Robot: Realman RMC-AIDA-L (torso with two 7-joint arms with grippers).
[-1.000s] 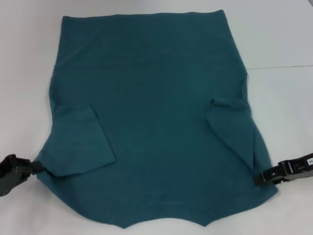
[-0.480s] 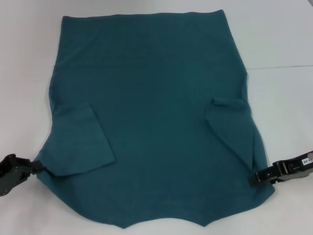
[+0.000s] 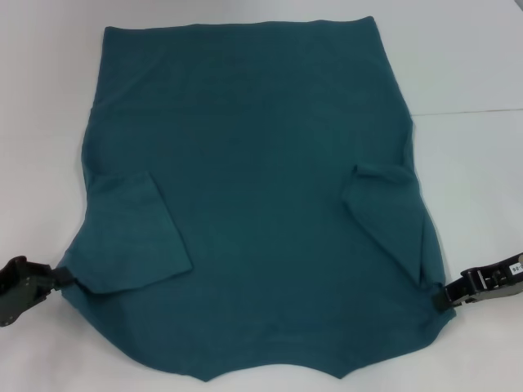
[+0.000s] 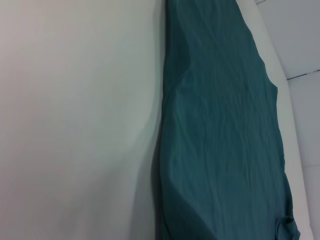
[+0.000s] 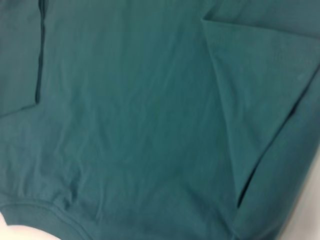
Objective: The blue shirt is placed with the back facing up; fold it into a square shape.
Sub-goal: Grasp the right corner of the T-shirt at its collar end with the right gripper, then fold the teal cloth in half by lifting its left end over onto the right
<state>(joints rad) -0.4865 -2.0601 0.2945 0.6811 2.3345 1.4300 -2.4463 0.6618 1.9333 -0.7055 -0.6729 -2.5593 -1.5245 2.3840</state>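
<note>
The blue shirt (image 3: 253,204) lies flat, plain side up, over most of the white table (image 3: 466,73). Its collar end reaches the near edge and its hem runs close to the far edge. Both short sleeves are already turned inward onto the body, one on each side.

Near the table's near left corner, the left gripper (image 3: 59,279) sits at the shirt's left shoulder, touching the cloth where the folded left sleeve (image 3: 135,237) ends; its fingers are closed on the fabric. Near the near right corner, the right gripper (image 3: 441,296) meets the right shoulder edge, beside the folded right sleeve (image 3: 388,216), and its finger state is unclear.

The cloth looks soft, thin and light, with small wrinkles visible in the right wrist view, so it will likely drape and sag between any two held points. The sensible holds seem to be the two shoulder corners, pinched through both layers so the tucked sleeves stay in place. Lifted evenly, the near end could be carried toward the far hem.
</note>
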